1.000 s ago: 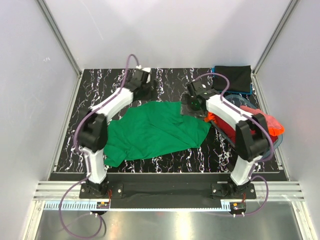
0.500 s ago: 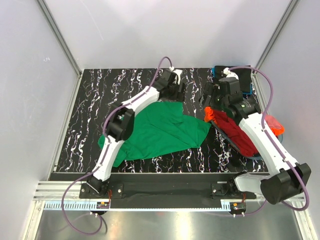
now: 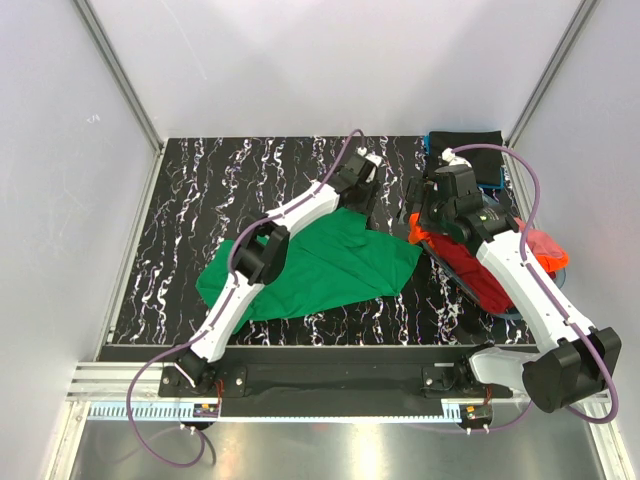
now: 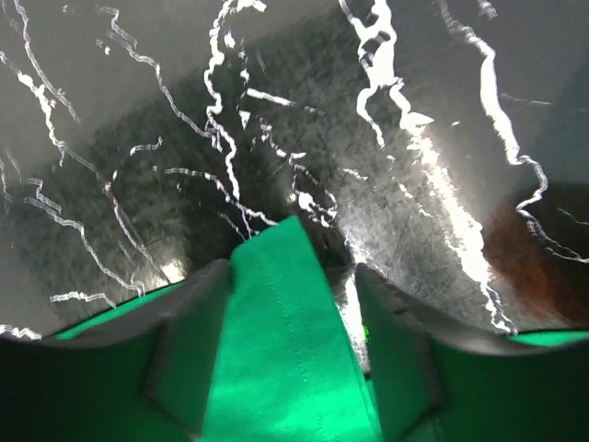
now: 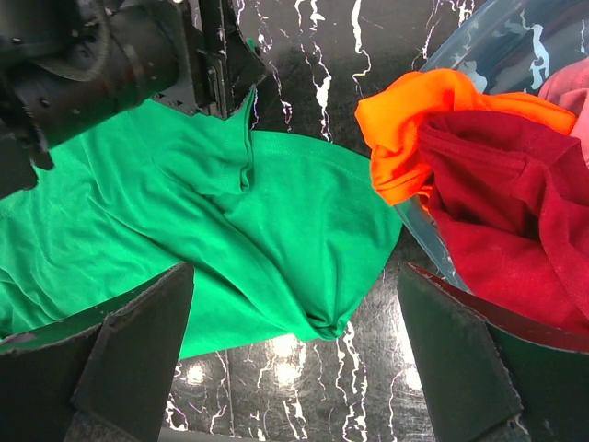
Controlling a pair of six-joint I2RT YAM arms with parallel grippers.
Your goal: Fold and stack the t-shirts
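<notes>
The bright green t-shirt [image 3: 310,265] lies spread and rumpled on the black marbled table [image 3: 200,200]. My left gripper [image 3: 366,198] reaches far right at the shirt's back edge. In the left wrist view the gripper [image 4: 294,359] is open around a corner of the green t-shirt [image 4: 285,350]. My right gripper [image 3: 423,212] hangs open and empty between the shirt and the tub. In the right wrist view the right gripper [image 5: 294,359] is over the green t-shirt's right edge [image 5: 276,230]. An orange shirt [image 5: 414,120] and a maroon-red shirt [image 5: 506,203] spill from the tub.
The clear plastic tub [image 3: 556,278] stands at the right, holding the maroon-red [image 3: 480,265] and orange [image 3: 545,248] shirts. A folded black shirt [image 3: 465,152] lies at the back right corner. White walls with metal posts enclose the table. The left gripper's body [image 5: 110,64] shows in the right wrist view.
My left gripper has moved right along the back. My right gripper left the shirt's upper right edge and now hangs open near the tub.
</notes>
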